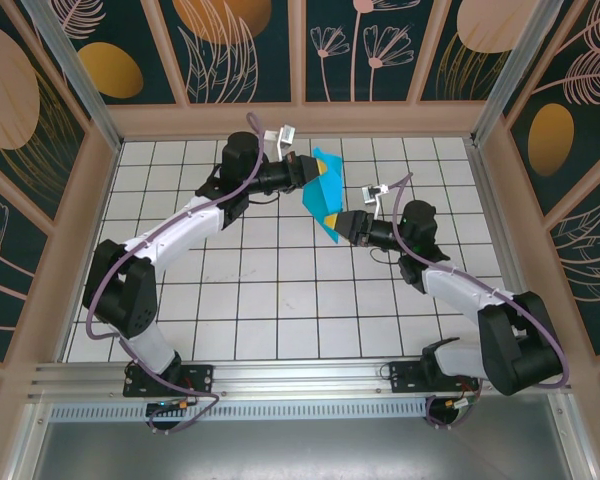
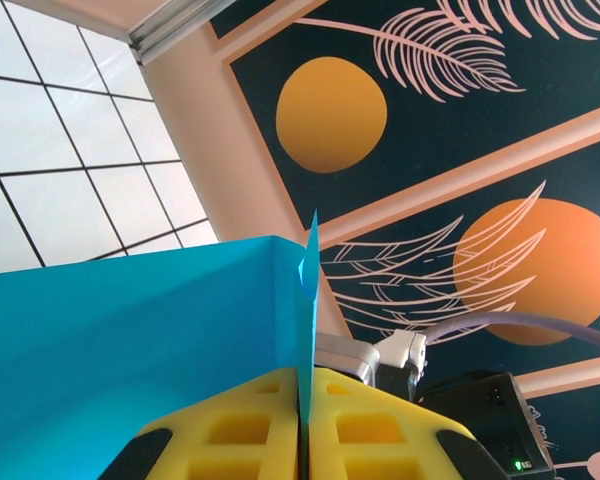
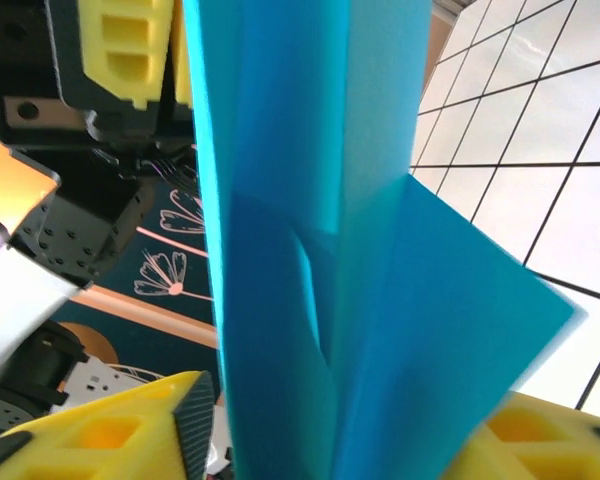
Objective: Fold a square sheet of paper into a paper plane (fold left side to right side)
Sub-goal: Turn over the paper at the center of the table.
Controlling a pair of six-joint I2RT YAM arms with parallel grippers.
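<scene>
The square sheet of paper (image 1: 327,180), teal-blue and folded into a creased wedge, hangs in the air above the far middle of the table. My left gripper (image 1: 308,178) is shut on its upper part. In the left wrist view the yellow fingers (image 2: 230,430) press together on a thin upright edge of the sheet (image 2: 130,340). My right gripper (image 1: 340,222) is at the wedge's lower tip. In the right wrist view its jaws stand apart on either side of the folded sheet (image 3: 310,200). The left pad (image 3: 202,420) sits just beside the paper, and the right finger (image 3: 540,440) is blurred.
The white gridded table (image 1: 280,290) lies below both arms. Patterned dark walls with a wooden frame (image 1: 300,118) close in the back and sides. The left gripper's yellow fingers (image 3: 130,50) show at the top left of the right wrist view.
</scene>
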